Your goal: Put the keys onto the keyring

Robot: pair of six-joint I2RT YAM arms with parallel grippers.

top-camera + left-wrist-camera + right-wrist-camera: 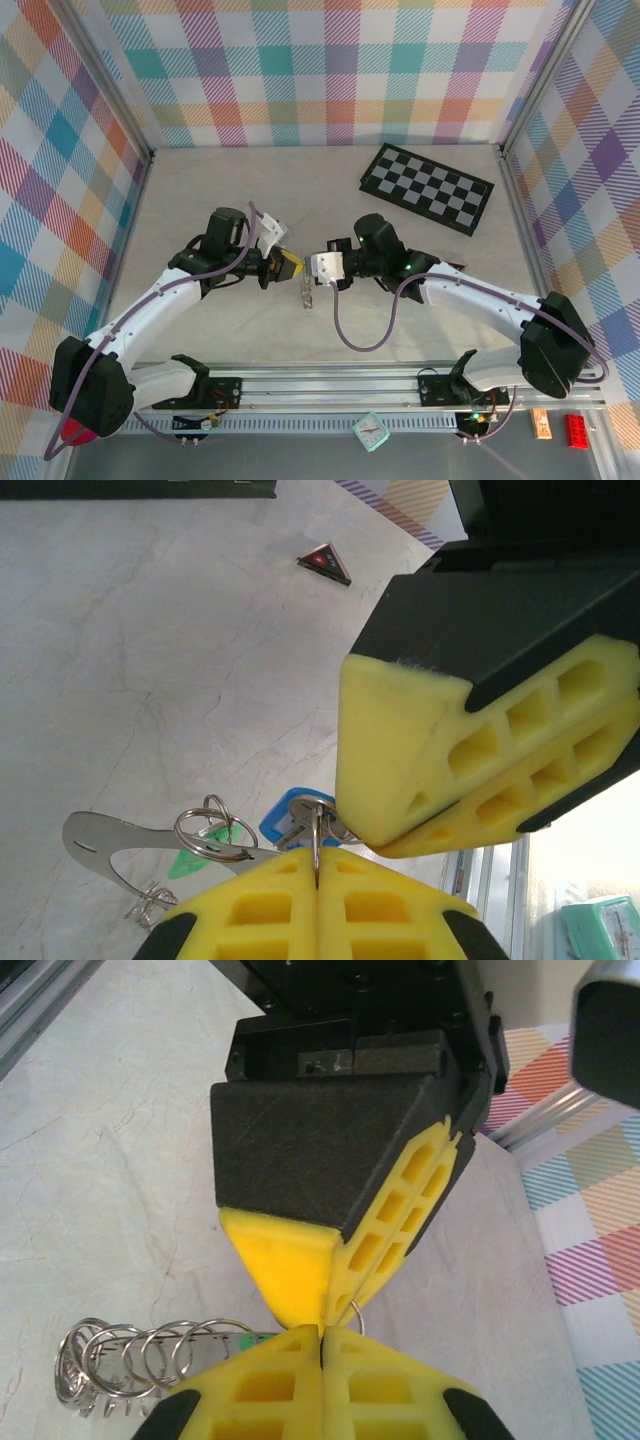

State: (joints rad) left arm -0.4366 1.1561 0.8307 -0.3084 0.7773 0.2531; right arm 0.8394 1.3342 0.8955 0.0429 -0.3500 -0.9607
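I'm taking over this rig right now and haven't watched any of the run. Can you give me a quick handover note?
Left gripper: jaws shut on a small split ring beside the blue-headed key.
Right gripper: jaws shut, tip to tip with the left, apparently pinching the same ring.
Keyring: trails from the grippers, carrying a row of split rings and a green-headed key.
Done: unclear whether the blue key is threaded on.
Left: finish that key. A red-and-black triangular item lies apart on the table; it is too small to identify.
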